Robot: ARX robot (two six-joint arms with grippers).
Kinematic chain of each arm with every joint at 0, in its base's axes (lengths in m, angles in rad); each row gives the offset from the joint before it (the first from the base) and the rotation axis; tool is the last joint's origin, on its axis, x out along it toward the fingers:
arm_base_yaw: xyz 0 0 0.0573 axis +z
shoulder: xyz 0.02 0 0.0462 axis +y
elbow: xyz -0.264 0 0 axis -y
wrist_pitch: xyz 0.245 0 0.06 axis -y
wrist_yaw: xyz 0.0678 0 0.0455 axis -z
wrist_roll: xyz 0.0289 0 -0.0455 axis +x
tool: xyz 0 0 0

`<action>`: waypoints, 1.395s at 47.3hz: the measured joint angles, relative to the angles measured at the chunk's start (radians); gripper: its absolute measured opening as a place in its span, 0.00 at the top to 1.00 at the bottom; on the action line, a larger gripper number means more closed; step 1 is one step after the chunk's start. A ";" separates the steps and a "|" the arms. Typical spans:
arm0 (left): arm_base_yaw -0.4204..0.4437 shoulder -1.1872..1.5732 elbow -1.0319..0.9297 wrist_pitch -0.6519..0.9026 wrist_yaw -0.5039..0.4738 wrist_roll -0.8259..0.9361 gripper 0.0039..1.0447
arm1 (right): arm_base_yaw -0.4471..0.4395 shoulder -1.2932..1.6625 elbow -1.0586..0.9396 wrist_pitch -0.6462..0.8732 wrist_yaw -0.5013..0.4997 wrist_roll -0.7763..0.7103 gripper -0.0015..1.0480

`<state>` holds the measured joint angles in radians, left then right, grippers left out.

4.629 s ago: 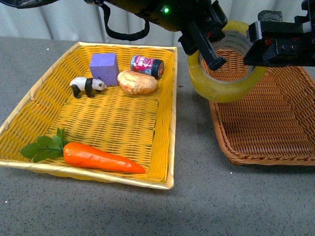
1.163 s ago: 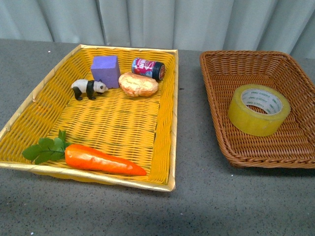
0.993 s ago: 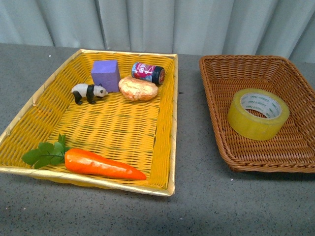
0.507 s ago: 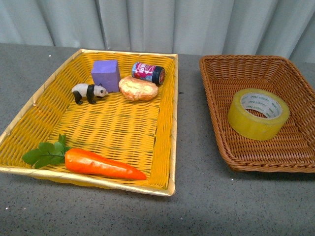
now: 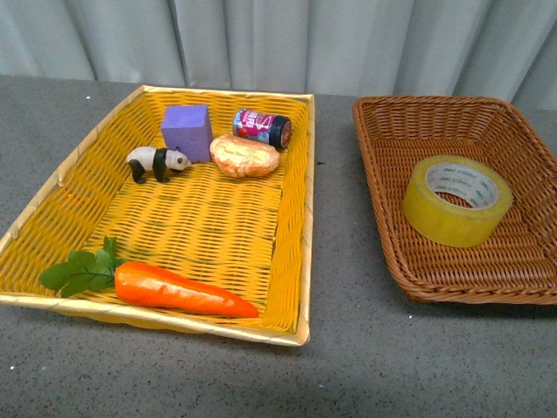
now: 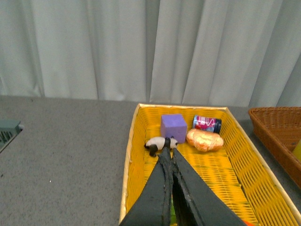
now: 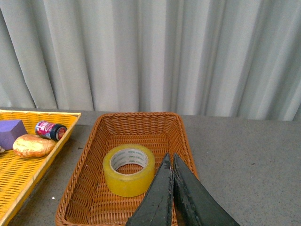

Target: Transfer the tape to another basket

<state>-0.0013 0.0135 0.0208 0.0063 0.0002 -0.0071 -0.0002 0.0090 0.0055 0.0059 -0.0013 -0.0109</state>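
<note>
The tape [image 5: 457, 199], a wide yellowish roll with a white printed core, lies flat inside the dark brown wicker basket [image 5: 383, 218] on the right. It also shows in the right wrist view [image 7: 128, 170], resting in the basket [image 7: 84, 183]. Neither arm shows in the front view. My right gripper [image 7: 170, 157] is shut and empty, raised and drawn back, apart from the tape. My left gripper [image 6: 169, 153] is shut and empty, raised and drawn back.
The yellow woven tray [image 5: 300, 218] on the left holds a purple block [image 5: 186, 131], a toy panda [image 5: 157, 162], a bread roll [image 5: 244, 156], a small can [image 5: 262, 127] and a carrot [image 5: 178, 289]. Grey tabletop [image 5: 339, 261] separates tray and basket. Pale curtains hang behind.
Earlier both grippers held the tape above the brown basket's far-left corner; the tape now lies in the basket and both arms have left the front view. Nothing on the table moved in the last second.
</note>
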 joint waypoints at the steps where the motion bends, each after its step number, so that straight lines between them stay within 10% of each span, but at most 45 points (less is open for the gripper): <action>1: 0.000 -0.004 0.000 -0.001 0.000 0.000 0.97 | 0.000 -0.003 0.000 -0.001 0.000 0.000 0.99; 16: 0.000 -0.008 0.000 -0.004 0.000 0.000 0.87 | 0.000 -0.005 0.000 -0.004 0.000 -0.001 0.99; 38: 0.000 -0.009 0.000 -0.004 0.000 0.000 0.05 | 0.000 -0.005 0.000 -0.004 0.000 0.000 0.18; 41: 0.000 -0.009 0.000 -0.004 0.000 0.002 0.07 | 0.000 -0.005 0.000 -0.004 0.000 0.000 0.07; 66: 0.000 -0.009 0.000 -0.004 0.000 0.002 0.06 | 0.000 -0.005 0.000 -0.004 0.000 0.001 0.09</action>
<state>-0.0013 0.0048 0.0208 0.0025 0.0002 -0.0048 -0.0002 0.0036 0.0055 0.0017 -0.0017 -0.0101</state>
